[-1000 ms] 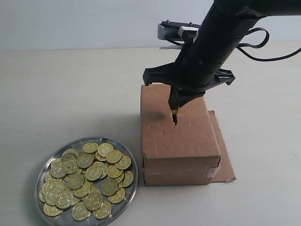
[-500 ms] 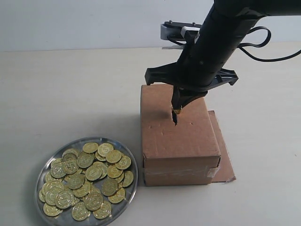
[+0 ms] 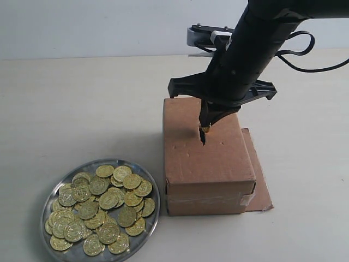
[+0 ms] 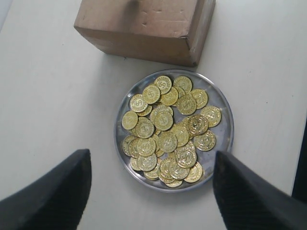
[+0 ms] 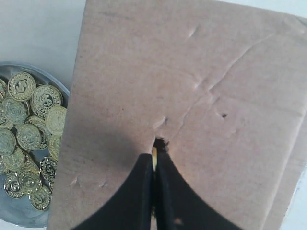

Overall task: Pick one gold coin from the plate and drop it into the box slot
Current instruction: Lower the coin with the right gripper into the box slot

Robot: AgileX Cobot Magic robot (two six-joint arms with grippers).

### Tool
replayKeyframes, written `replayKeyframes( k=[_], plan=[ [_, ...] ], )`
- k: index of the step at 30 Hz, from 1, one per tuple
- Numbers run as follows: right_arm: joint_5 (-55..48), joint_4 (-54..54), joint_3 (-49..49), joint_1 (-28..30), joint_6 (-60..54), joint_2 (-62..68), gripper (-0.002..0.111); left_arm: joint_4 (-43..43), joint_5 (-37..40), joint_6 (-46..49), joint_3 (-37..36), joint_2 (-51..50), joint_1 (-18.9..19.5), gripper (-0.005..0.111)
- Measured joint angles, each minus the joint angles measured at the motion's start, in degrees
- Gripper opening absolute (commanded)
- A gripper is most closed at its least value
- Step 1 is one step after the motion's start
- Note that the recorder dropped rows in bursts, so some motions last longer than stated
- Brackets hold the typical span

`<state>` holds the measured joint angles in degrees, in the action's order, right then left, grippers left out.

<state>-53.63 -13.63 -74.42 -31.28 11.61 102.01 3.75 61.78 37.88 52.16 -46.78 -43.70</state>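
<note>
Right gripper (image 3: 204, 129): over the box (image 3: 210, 164), fingers closed narrow on one gold coin (image 5: 154, 157) held on edge; the coin's free edge is at the slot (image 5: 161, 143) in the middle of the top face, and whether it has entered cannot be told

Left gripper (image 4: 151, 154): fingers spread wide, holding nothing, held up short of the plate (image 3: 155, 218), aimed toward it

Plate: on the table (image 3: 82, 109), near the box's left front corner, not touching it; heaped with coins (image 3: 101, 204)

Box: top face dented, clear tape along the front end; stands on a cardboard sheet (image 3: 260, 183) that shows along its right side
</note>
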Motion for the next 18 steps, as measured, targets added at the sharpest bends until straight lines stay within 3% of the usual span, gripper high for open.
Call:
replayKeyframes(
  k=[18],
  plan=[
    [0.6, 0.0, 0.0, 0.0, 0.6, 2.2, 0.000, 0.0, 0.1, -0.4, 0.0, 0.0, 0.0, 0.069]
  ],
)
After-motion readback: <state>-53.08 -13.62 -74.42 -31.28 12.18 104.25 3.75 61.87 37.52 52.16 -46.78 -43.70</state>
